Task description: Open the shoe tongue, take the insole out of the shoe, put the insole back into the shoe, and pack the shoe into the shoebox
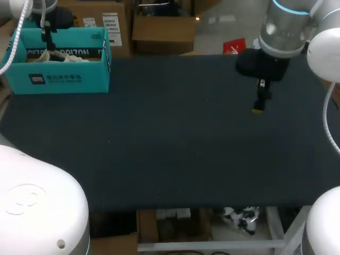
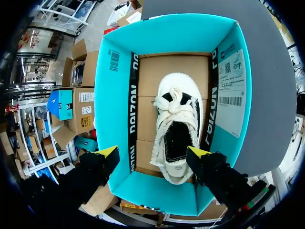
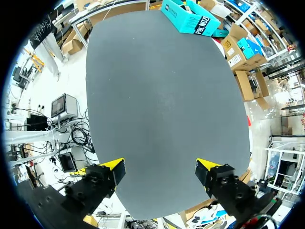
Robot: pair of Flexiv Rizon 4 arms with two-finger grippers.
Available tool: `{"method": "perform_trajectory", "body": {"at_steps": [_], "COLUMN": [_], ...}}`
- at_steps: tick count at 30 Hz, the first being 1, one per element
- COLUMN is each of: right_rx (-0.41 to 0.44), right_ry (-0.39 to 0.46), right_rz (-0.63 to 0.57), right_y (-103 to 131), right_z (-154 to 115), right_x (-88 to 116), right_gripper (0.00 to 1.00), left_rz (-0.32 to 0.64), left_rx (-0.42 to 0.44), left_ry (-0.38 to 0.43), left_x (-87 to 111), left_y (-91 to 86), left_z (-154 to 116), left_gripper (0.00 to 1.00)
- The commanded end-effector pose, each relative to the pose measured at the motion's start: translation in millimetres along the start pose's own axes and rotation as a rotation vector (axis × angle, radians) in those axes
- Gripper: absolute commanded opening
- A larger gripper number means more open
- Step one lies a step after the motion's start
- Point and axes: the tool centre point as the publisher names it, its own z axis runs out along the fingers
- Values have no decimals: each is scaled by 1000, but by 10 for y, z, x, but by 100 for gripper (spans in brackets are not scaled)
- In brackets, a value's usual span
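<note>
A white canvas shoe [image 2: 177, 126] with a black lining and tied laces lies flat on the cardboard floor of the teal shoebox [image 2: 114, 114]. My left gripper [image 2: 153, 152] hovers above the box, open, its yellow tips on either side of the shoe's heel end and well clear of it. In the head view the shoebox [image 1: 58, 79] stands at the table's far left, the shoe [image 1: 64, 57] shows just over its wall, and the left gripper [image 1: 48, 37] hangs over it. My right gripper [image 1: 259, 102] hangs open over the far right of the table, holding nothing.
The dark table [image 3: 162, 95] stretches bare under my right gripper [image 3: 159, 164], with the shoebox [image 3: 190, 18] at its far end. The box's side wall with labels on its inside stands upright on one side.
</note>
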Motion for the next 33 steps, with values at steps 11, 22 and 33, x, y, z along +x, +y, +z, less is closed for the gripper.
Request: {"method": "perform_trajectory", "body": {"at_steps": [11, 22, 33], "right_rx": [2, 2, 2], "right_ry": [1, 1, 1], "right_rz": [0, 0, 0], "right_y": [-2, -2, -2], "right_z": [-8, -8, -8], "right_x": [3, 3, 3], "right_gripper": [100, 100, 100], "left_rz": [-46, -93, -66], "left_rx": [19, 37, 56], "left_ry": [37, 104, 102], "left_x": [763, 1212, 1438], "left_y": [-552, -696, -762], "left_z": [-1234, -1328, -1287], "left_gripper": [100, 100, 100]}}
